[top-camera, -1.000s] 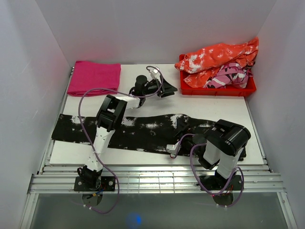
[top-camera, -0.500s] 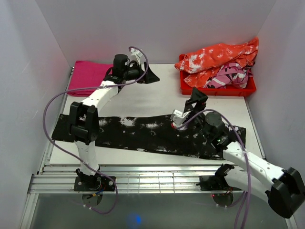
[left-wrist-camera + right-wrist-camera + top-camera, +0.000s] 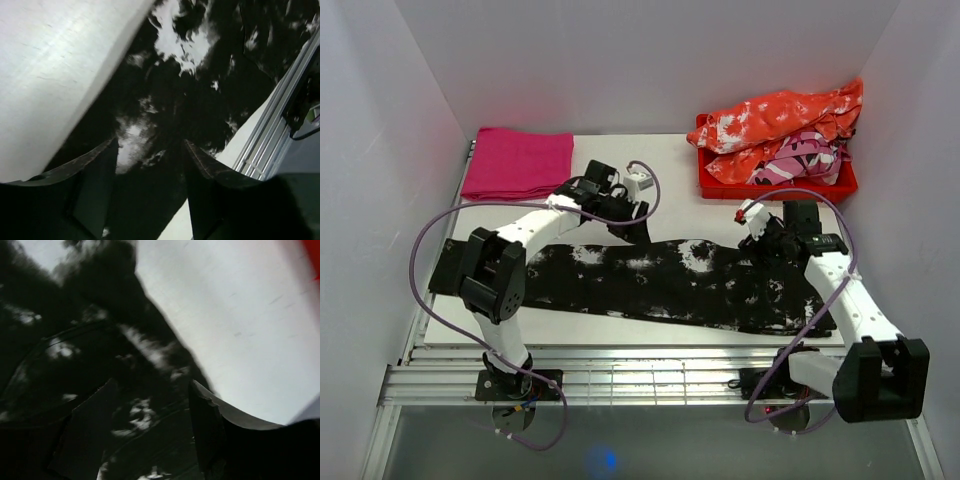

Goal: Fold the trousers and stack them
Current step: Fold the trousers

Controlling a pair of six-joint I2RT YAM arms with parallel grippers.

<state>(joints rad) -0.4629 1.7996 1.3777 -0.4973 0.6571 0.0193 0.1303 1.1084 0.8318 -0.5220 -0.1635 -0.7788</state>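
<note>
The trousers (image 3: 670, 285), black with white splotches, lie flat and stretched across the table from its left edge to the right. My left gripper (image 3: 631, 227) hovers above their far edge near the middle. In the left wrist view it (image 3: 150, 144) stands open, with the trousers' fabric (image 3: 190, 90) showing beneath the gap. My right gripper (image 3: 763, 242) hovers over the far edge of the trousers' right part. Seen from the right wrist, it (image 3: 152, 385) is open over the blurred fabric (image 3: 90, 340), close to the cloth's edge.
A folded magenta cloth (image 3: 518, 162) lies at the back left. A red bin (image 3: 775, 185) at the back right holds an orange-and-white garment (image 3: 780, 115) and a pink patterned one (image 3: 802, 160). Bare white tabletop (image 3: 650, 195) lies behind the trousers; metal rails (image 3: 650, 375) run along the front.
My left gripper has moved from the back left to the trousers' far edge. The right arm has swung right, its gripper now over the trousers' right part.
</note>
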